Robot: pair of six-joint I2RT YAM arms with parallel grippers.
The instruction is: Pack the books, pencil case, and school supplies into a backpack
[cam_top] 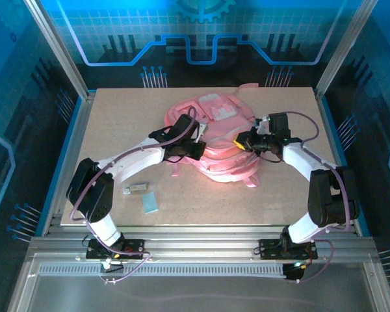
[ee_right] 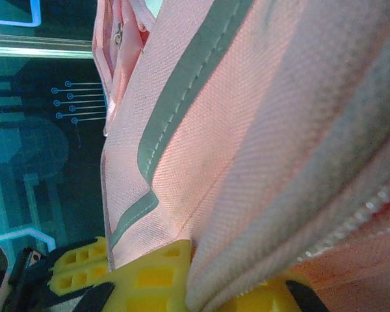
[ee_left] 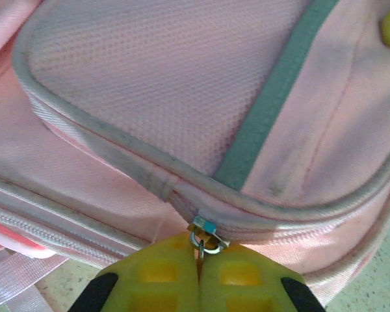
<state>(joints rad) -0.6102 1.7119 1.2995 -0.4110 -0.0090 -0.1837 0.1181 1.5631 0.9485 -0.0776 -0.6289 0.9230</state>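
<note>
Blue-lit enclosure with printed wall panels; sand-coloured surface (cam_top: 279, 195) inside an aluminium frame.

**Item 1, left fingers (ee_left: 192, 276).** Yellow, pressed together. They pinch the small metal zip pull (ee_left: 205, 235), which sits where a grey-piped seam meets a zip line. Pink mesh-textured pocket fabric lies beyond, toward 12 o'clock in the left wrist view.

**Item 2, right fingers (ee_right: 182, 273).** Yellow, closed on a fold of pink fabric with a grey-piped edge. A zip track (ee_right: 351, 221) runs just beside the fold, toward 3 o'clock in the right wrist view.

**Item 3, backpack (cam_top: 218, 162).** Large, pink, lying at the middle of the surface, shifted toward 12 o'clock. Its whitish patch is at its own 12 o'clock end. The left fingers meet it at its 9 o'clock side and the right fingers at its 3 o'clock side. Whether any compartment is open cannot be told.

**Item 4, school supplies.** The pale blue rectangle (cam_top: 149, 203) and the grey packet (cam_top: 135, 189) lie on the bare surface at 7 o'clock from the backpack, well apart from it. The packet sits just beside the rectangle, at its 11 o'clock.

**Step in hand (judged).** Opening the backpack. One arm holds the pull and the other braces the fabric. Packing appears not yet begun for the supplies.

**Next move calls for (judged).**
- Draw the pull steadily along the zip line.
- Keep the right-hand pinch firm so the cloth stays taut.
- Follow the curve of the seam, so that the thin pull does not slip out or the bag slide across the surface.
</note>
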